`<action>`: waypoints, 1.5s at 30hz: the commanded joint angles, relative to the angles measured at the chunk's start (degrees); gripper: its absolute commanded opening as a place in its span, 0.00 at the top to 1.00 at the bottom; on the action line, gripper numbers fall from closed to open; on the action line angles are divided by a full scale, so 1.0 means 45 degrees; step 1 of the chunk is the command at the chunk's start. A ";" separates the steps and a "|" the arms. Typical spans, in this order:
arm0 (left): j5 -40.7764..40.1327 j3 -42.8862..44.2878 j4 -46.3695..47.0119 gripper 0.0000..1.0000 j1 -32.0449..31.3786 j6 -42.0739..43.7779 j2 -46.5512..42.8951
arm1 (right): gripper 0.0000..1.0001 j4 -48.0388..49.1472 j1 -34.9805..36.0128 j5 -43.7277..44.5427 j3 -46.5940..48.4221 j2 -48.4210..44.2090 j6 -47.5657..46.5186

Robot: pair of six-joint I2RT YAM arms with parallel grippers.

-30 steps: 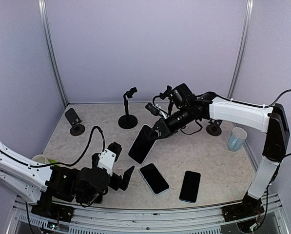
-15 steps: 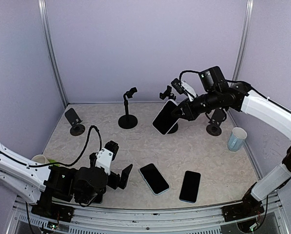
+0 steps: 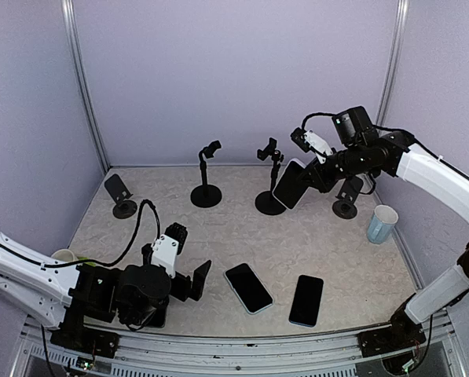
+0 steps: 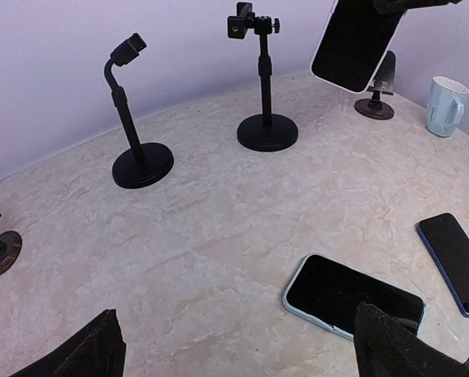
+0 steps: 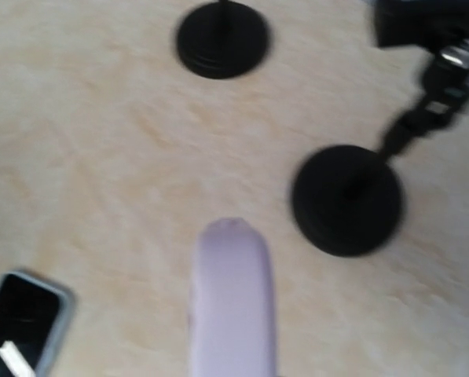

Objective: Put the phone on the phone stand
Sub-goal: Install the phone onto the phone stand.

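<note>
My right gripper (image 3: 313,171) is shut on the upper end of a dark-screened phone (image 3: 289,184) with a pale lavender case. The phone hangs tilted in the air, just right of the tall clamp-top phone stand (image 3: 271,177). In the right wrist view the phone (image 5: 232,302) shows edge-on as a blurred lavender strip, left of the stand's round base (image 5: 346,200). From the left wrist view it (image 4: 356,39) floats at the top, right of that stand (image 4: 265,94). My left gripper (image 3: 188,258) stands open low near the front left, holding nothing.
Three more phones (image 3: 248,287) (image 3: 306,300) lie flat near the front edge. A gooseneck stand (image 3: 207,177), a small stand at the left (image 3: 122,192) and another at the right (image 3: 346,200) stand at the back. A mug (image 3: 382,224) sits far right.
The right arm lifted the phone off the table and carried it back and to the right, up beside the tall stand. The left arm barely shifted.
</note>
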 commanded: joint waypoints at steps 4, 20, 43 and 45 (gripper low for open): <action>0.0087 -0.0050 -0.0152 0.01 0.0869 -0.0277 -0.0598 | 1.00 0.1153 -0.0609 0.1064 -0.0367 -0.1242 -0.0254; 0.0690 0.0122 0.0270 0.01 0.2031 0.0939 -0.0949 | 1.00 0.1939 -0.1603 -0.1369 -0.0936 -0.2209 0.0558; 0.2557 0.1179 0.0225 0.01 0.3149 0.2354 -0.0528 | 1.00 -0.1609 -0.5716 -0.1990 0.3485 0.2997 -0.0444; 0.2910 0.1469 0.0094 0.01 0.3425 0.2429 -0.0433 | 1.00 -0.2029 -0.5796 -0.1802 0.4027 0.3418 -0.0764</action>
